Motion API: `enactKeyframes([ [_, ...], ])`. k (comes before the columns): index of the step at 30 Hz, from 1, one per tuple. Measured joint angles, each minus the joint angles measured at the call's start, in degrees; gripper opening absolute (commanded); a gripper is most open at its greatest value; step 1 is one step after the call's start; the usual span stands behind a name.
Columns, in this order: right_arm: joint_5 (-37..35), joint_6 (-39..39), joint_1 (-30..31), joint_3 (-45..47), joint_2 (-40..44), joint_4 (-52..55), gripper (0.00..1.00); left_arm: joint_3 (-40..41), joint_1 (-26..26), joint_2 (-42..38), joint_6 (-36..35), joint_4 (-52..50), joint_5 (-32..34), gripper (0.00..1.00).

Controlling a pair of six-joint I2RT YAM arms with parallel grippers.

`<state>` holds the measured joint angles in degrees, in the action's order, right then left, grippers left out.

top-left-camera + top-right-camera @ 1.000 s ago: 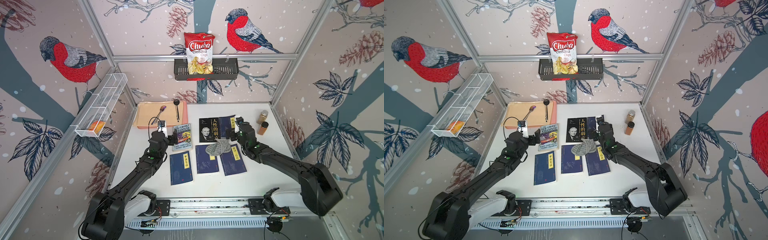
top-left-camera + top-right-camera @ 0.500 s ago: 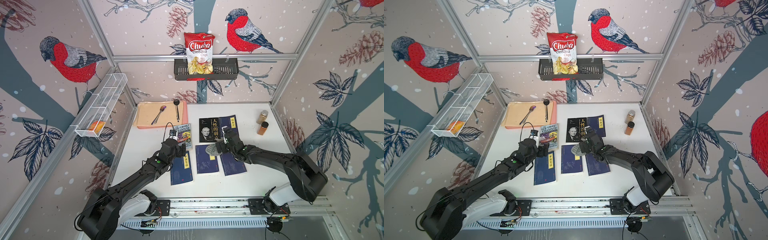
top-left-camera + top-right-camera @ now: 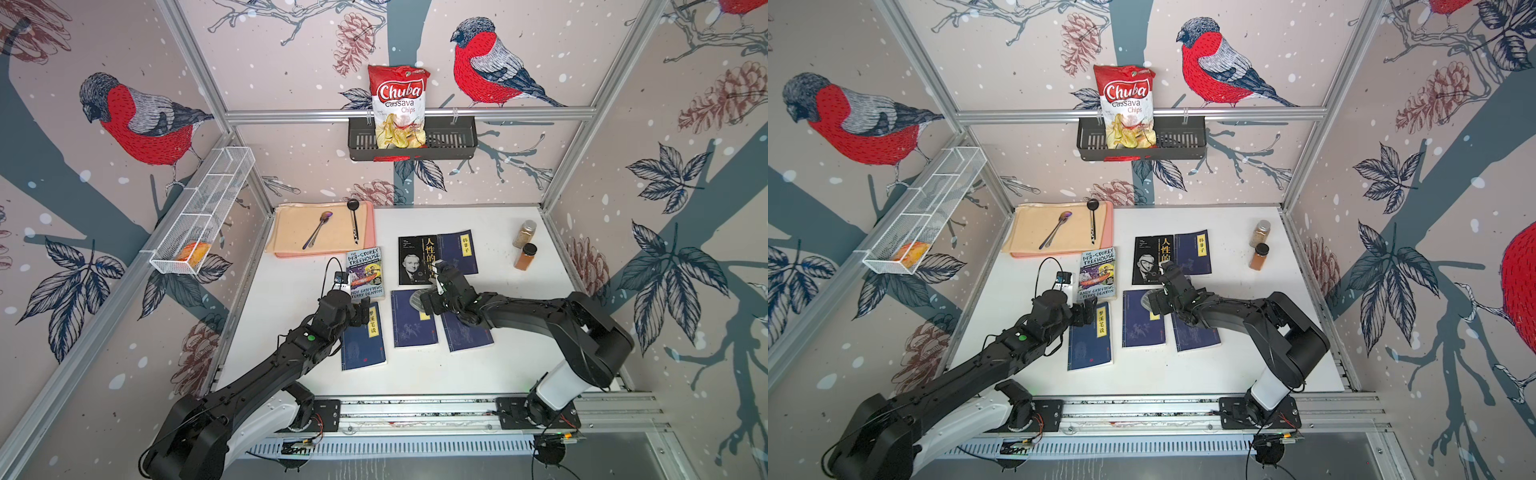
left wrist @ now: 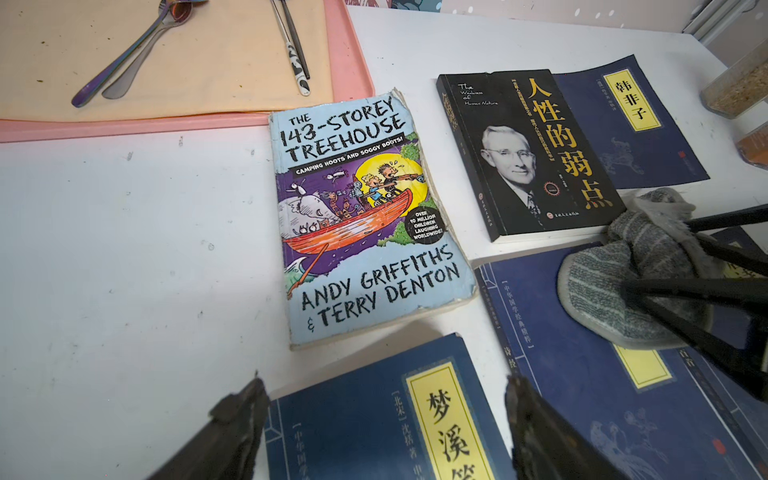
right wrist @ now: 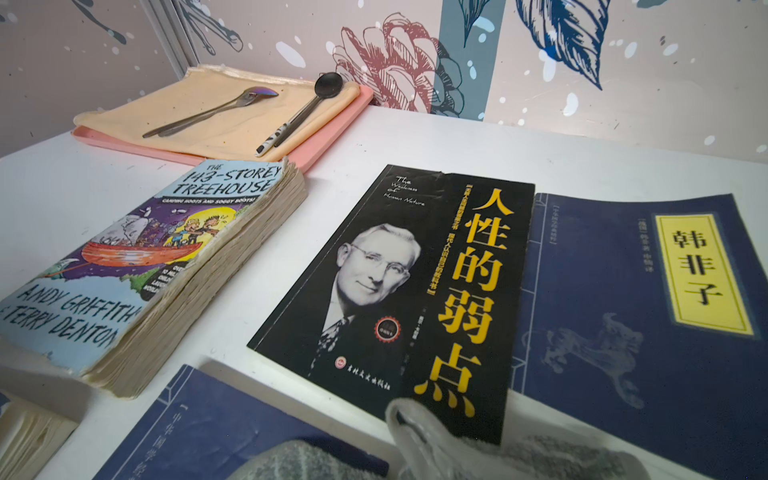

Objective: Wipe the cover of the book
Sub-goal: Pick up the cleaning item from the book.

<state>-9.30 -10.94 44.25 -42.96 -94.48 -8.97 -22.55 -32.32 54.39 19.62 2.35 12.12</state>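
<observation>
Grey cloth [image 4: 623, 282] lies bunched on the far end of the middle book [image 3: 413, 328]. The right gripper [image 3: 432, 291] rests against the cloth, jaws wide apart, its arm crossing the right book [image 3: 467, 334]. The left gripper [image 4: 382, 399], jaws also apart, hovers over the left book [image 3: 363, 345]. The treehouse book [image 3: 365, 274] and black book [image 3: 415, 259] lie just behind.

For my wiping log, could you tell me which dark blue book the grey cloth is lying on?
The middle blue book of the front three; the grey cloth sits on its far end.
</observation>
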Motion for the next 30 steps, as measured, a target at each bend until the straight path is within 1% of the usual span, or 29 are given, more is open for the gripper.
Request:
enactKeyframes([
  [7,-3.8,-2.3,0.3,-0.2,-2.9,-0.3,1.0,0.4,0.0,-0.9,0.1,0.0,-0.1,0.87],
  [9,-4.4,-2.7,0.4,-0.2,-3.1,-0.6,0.92,0.4,0.0,-0.7,0.1,0.0,-0.1,0.87],
  [11,-5.1,-3.0,0.3,-0.2,-3.4,-1.0,0.8,0.4,0.0,-0.7,0.1,0.0,-0.1,0.87],
  [14,-6.1,-4.0,0.2,-0.2,-3.7,-1.4,0.66,0.5,0.0,-0.6,0.1,0.0,-0.1,0.87],
  [20,-6.9,-4.2,-0.2,-0.1,-3.0,-0.4,0.44,0.7,0.0,-0.6,0.6,0.0,-0.3,0.86],
  [23,-7.2,-4.2,-0.4,0.2,-2.1,0.4,0.3,0.7,0.0,-0.8,1.1,-0.2,-0.6,0.85],
  [26,-7.2,-4.3,-0.9,0.7,-1.1,0.6,0.27,1.0,0.0,-0.9,1.4,-0.4,-1.4,0.84],
  [30,-7.2,-4.4,-1.2,1.0,0.7,0.8,0.2,1.5,0.0,-0.7,2.1,-1.2,-1.4,0.82],
])
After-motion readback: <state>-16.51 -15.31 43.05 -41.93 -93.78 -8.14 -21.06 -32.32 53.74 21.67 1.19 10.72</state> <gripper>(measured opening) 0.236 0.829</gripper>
